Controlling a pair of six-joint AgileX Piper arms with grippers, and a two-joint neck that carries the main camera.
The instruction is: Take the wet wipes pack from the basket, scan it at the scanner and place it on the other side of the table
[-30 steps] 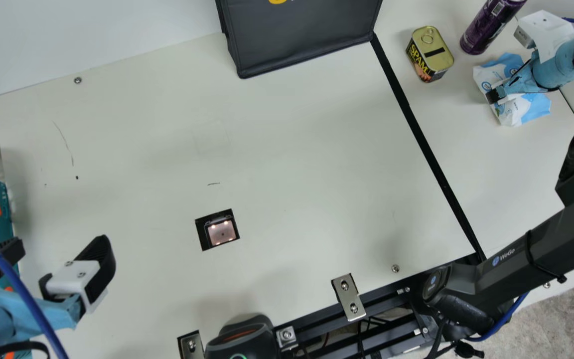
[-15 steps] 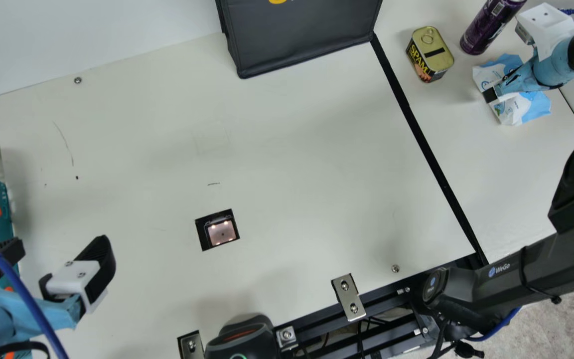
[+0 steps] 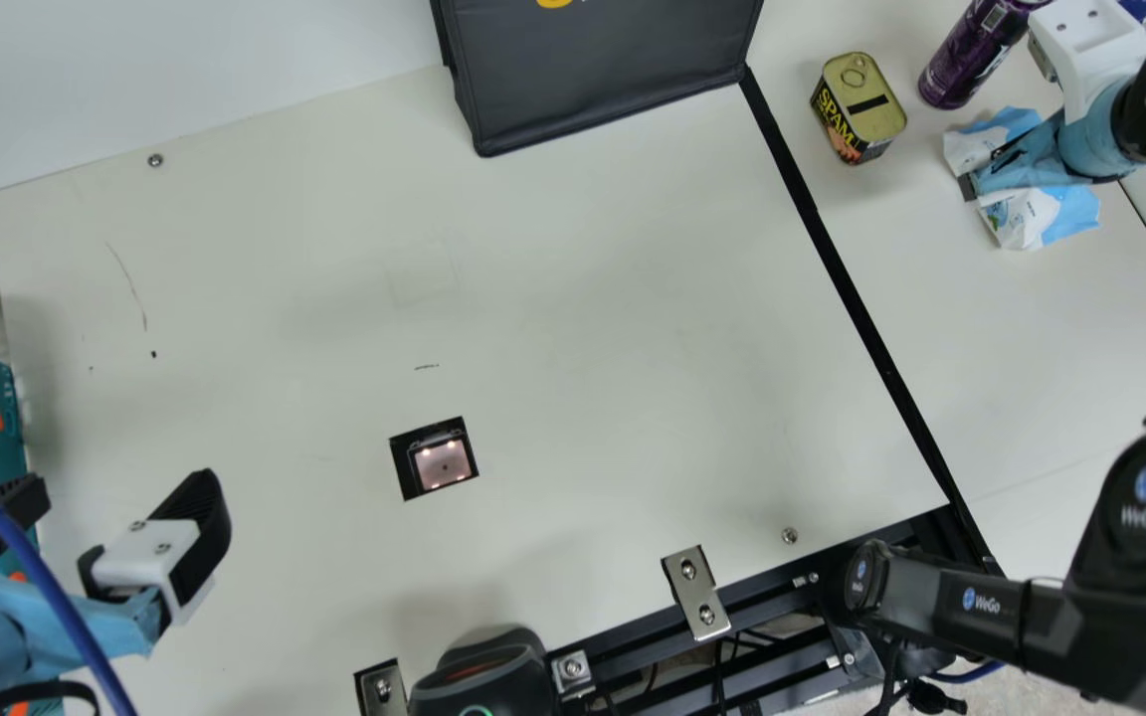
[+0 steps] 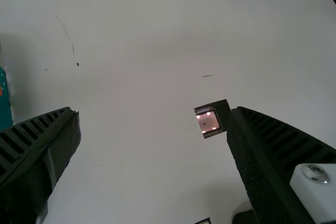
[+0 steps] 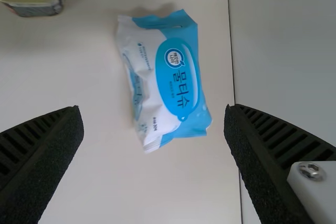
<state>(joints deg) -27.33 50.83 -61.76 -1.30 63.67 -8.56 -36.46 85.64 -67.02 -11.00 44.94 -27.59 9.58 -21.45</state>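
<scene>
You have the right gripper (image 3: 968, 187) over the wet wipes pack (image 5: 163, 77), its ribbed fingers spread wide, and the pack lies flat on the table (image 3: 633, 249), to the right of the black strip (image 3: 840, 264). Near the pack you see the tin (image 3: 861, 99) and the purple can (image 3: 971, 60). Farther out come the lit scanner window (image 3: 442, 465), then the left gripper (image 3: 113, 502), also spread, near the teal basket (image 3: 6, 447).

There's 1 wet wipes pack (image 5: 152, 87), blue-and-white, lying label up, lightly crumpled it seems, on the table's (image 3: 1041, 338) right side!
</scene>
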